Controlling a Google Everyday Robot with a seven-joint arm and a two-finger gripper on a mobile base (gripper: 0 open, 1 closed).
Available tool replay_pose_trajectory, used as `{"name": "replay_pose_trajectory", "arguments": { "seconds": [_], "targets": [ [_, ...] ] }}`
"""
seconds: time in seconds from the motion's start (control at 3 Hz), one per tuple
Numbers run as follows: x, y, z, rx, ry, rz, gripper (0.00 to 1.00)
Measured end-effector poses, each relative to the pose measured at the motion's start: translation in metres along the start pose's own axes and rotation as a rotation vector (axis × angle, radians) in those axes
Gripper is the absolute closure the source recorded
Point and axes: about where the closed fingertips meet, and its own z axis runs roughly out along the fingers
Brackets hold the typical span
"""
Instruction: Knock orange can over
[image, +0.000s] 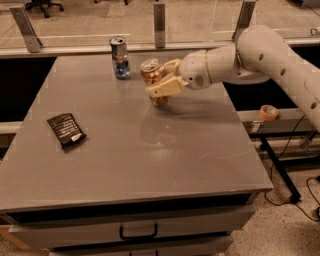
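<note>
Your robot's cream two-finger gripper (159, 78) reaches in over the far side of a grey matte tabletop (150, 160), its fingers spread around the copper-orange drink can with a silver top (149, 70). The can sits between them, leaning slightly, with the nearer finger (164, 87) lying across its lower front. Just beyond the gripper's tips stands a slim blue-and-silver can (119, 57). Well out past the tips, nearer the camera, lies a black snack packet (66, 131). Behind the gripper runs a glass partition on metal posts (159, 22). Below the arm sits an orange tape roll (269, 112); cables trail on the speckled floor (285, 225).
</note>
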Motion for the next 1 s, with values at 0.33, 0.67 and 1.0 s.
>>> {"name": "replay_pose_trajectory", "arguments": {
  "seconds": [0.33,0.67,1.0],
  "targets": [
    [-0.019,0.005,-0.007,-0.051,0.313,-0.127,1.00],
    [-0.022,0.011,-0.011,-0.102,0.517,-0.206,1.00],
    [-0.015,0.017,-0.016,-0.137,0.674,-0.246,1.00]
  ]
}}
